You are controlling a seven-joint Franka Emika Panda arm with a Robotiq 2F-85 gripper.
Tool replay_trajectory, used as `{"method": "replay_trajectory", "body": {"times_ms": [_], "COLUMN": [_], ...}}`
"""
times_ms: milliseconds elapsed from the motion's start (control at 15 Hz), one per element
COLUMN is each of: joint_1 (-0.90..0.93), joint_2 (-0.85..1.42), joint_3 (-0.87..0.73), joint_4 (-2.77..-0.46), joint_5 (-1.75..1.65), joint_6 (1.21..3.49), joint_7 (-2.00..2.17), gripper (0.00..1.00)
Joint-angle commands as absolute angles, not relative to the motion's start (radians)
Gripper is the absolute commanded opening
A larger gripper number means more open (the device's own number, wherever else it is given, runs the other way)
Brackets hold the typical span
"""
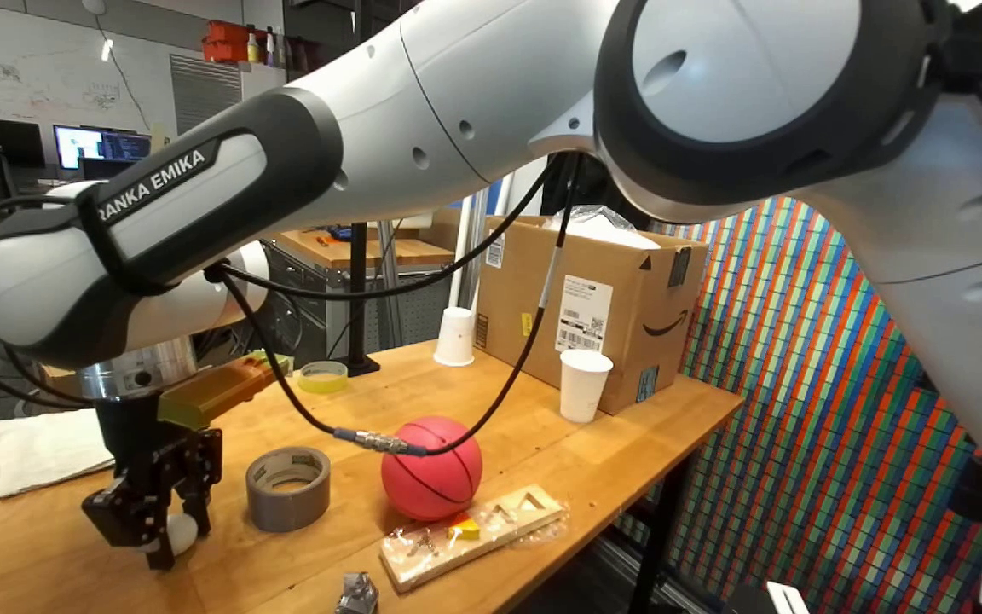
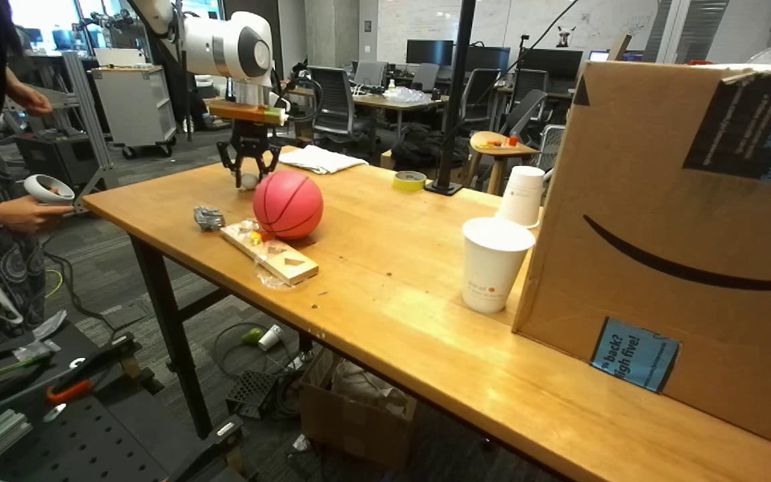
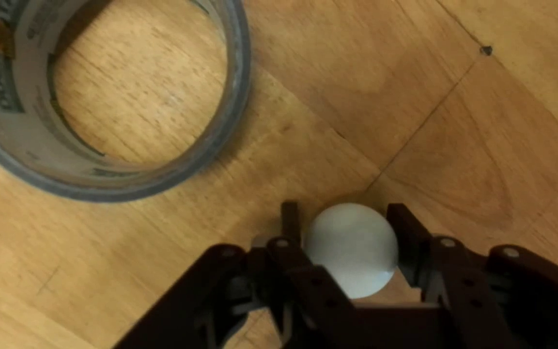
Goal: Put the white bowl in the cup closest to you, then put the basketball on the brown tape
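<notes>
Between the fingers of my gripper [image 3: 343, 211] sits the small white ball [image 3: 351, 249], a smooth rounded piece down at the table surface. The fingers are drawn in against its two sides, the right one touching; on the left only a sliver shows beside the finger. In both exterior views the reddish basketball [image 1: 423, 486] [image 2: 288, 204] rests on the table. The brown tape [image 1: 286, 507], a grey-brown roll, lies flat between gripper and ball, with its rim [image 3: 196, 165] at the wrist view's upper left. One white cup [image 1: 583, 388] stands upright; another cup [image 1: 454, 338] is upside down.
Beside the basketball lies a wooden tray [image 2: 285, 262] in clear plastic, with a crumpled grey piece [image 2: 209, 218] near it. A large cardboard box [image 1: 534, 333] stands behind the cups. A yellow tape roll [image 1: 323, 378] and white cloth [image 1: 48, 452] are farther back. Cables hang from the arm.
</notes>
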State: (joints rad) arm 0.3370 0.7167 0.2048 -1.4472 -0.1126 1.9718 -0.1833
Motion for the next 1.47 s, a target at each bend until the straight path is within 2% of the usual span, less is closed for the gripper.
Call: {"method": "replay_trajectory", "body": {"times_ms": [0,667,1400], "joint_1": [0.339,0.33,0.225], "joint_2": [0.731,0.691,0.51], "joint_3": [0.208,0.209,0.193], "joint_4": [-1.407,-1.417,-1.534], "joint_5": [-0.119,-0.114,-0.075], "joint_6": [1.945,1.949,1.977], "joint_7": [-0.189,-0.188,-0.187], "gripper": [0.2,0.21,0.21]}}
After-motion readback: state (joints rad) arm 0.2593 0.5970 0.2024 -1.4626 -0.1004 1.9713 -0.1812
